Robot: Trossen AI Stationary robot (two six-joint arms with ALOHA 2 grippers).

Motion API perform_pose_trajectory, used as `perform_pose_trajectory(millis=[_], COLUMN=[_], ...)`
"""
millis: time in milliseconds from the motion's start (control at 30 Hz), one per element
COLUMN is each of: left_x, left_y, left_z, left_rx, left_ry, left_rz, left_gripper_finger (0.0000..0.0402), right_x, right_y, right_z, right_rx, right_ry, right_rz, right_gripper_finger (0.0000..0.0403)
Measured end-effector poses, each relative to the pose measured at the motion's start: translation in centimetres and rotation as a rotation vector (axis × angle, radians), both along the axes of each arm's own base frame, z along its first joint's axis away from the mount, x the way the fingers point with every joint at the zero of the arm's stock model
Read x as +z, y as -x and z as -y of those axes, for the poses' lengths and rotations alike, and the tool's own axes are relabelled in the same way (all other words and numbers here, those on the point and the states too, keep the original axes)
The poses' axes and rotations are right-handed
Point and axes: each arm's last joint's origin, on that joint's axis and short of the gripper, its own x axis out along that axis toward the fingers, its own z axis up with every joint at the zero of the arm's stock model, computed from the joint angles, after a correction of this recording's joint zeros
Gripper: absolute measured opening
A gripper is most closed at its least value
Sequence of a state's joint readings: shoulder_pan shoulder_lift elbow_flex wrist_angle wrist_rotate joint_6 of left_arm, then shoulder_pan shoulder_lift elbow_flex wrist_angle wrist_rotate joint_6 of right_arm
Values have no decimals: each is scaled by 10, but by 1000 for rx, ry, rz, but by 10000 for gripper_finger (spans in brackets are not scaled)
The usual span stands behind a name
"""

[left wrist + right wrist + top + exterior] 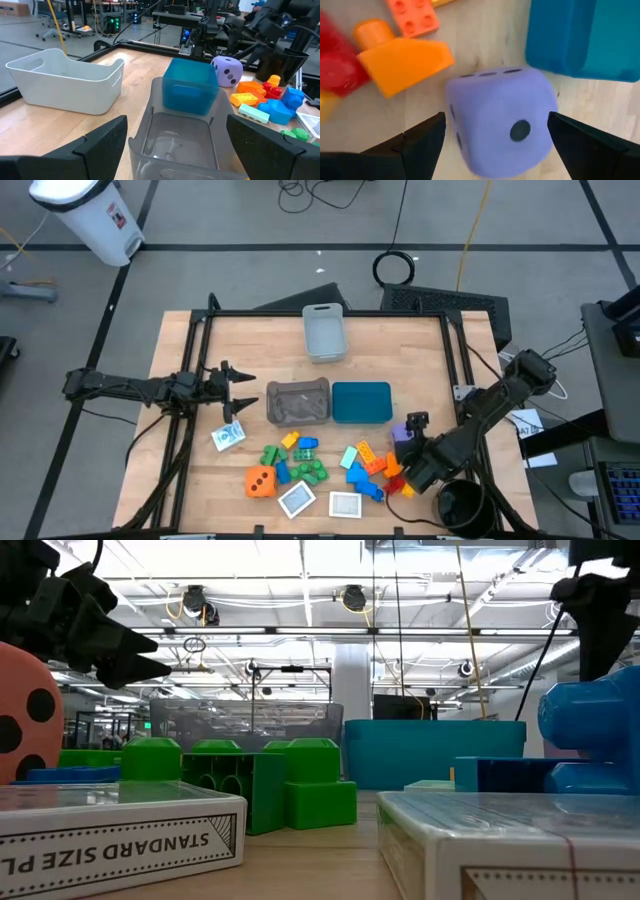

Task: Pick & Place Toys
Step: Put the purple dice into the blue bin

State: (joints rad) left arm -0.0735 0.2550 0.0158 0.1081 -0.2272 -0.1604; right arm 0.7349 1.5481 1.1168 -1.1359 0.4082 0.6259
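A purple dotted die (500, 122) rests on the table beside the teal bin (585, 35). My right gripper (495, 117) hangs open above it, pointing steeply down, one finger on either side and not touching it; the high view shows the gripper (412, 430) at the table's right. Orange bricks (402, 57) and a red brick (335, 65) lie next to the die. Further toys lie along the near edge: an orange die (261, 481), green bricks (310, 470) and white-edged cards (296, 500). My left gripper (240, 388) waits open at the left, level, facing the grey bin (175, 145).
Three bins stand mid-table: pale grey (324, 332) at the far side, grey (298, 402) and teal (361, 402) side by side. A black metal frame (330, 314) runs round the table. A dark round container (462, 505) sits at the near right corner.
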Motion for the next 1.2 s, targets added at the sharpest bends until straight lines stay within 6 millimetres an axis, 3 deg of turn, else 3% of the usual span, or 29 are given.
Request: perform_pose_trajectory(millis=[400,800,1033,1200], left_x=[0,0,0,0], left_y=[0,0,0,0], left_z=[0,0,0,0], left_rx=[0,0,0,0], left_ry=[0,0,0,0], left_rz=[0,0,0,0], left_gripper_finger=[347,347,347,347], right_x=[-45,-56,-58,-46], right_y=[16,23,24,20], right_z=[15,20,21,17], right_rx=[-8,-16,-35,-44], right_ry=[54,67,63,57], right_rz=[4,-38,-39,-45], right_gripper_finger=[332,191,189,188])
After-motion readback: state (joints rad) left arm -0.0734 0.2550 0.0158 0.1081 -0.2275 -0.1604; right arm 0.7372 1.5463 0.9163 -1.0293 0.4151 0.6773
